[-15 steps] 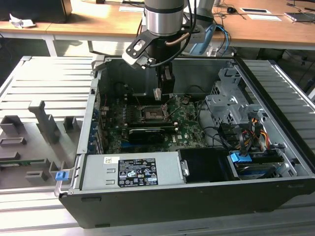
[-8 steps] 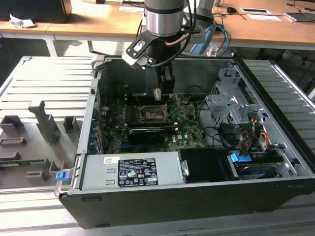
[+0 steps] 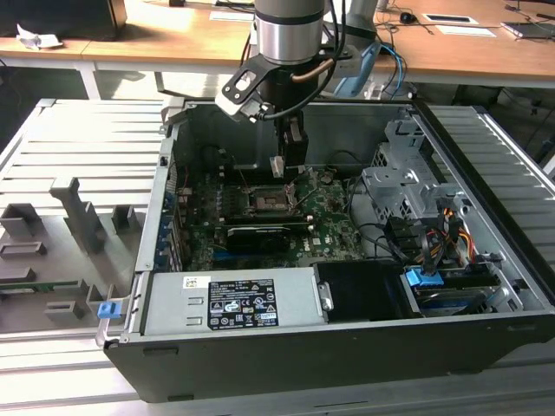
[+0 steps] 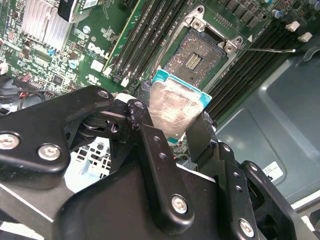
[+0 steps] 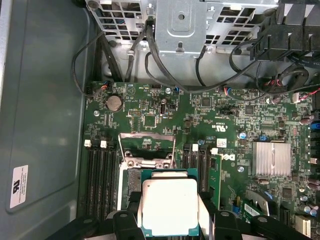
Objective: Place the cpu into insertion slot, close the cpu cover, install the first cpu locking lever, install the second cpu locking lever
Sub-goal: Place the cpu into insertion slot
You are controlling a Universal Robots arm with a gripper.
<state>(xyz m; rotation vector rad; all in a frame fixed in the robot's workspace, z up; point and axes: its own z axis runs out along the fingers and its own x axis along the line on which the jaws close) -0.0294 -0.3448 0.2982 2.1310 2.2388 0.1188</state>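
Inside the open dark metal computer case [image 3: 260, 368], above the square black silver-rimmed insertion slot [image 4: 192, 60], the black tool [image 4: 174, 125] grips the flat square silver-faced cpu [image 4: 175, 100] by two opposite edges, apparently leaving its underside free to meet the bare pins.

The cpu [image 5: 169, 205] has a dull silver-beige face edged in teal-green. The gripper [image 4: 172, 125] is glossy black with silver screws [image 4: 179, 204]. The insertion slot [image 4: 192, 57] is a dark speckled pin field in a silver rim, on a green motherboard [image 5: 125, 112] with black memory slots [image 5: 97, 180] and a ribbed silver heatsink [image 5: 271, 159]. The case [image 5: 45, 100] is grey.
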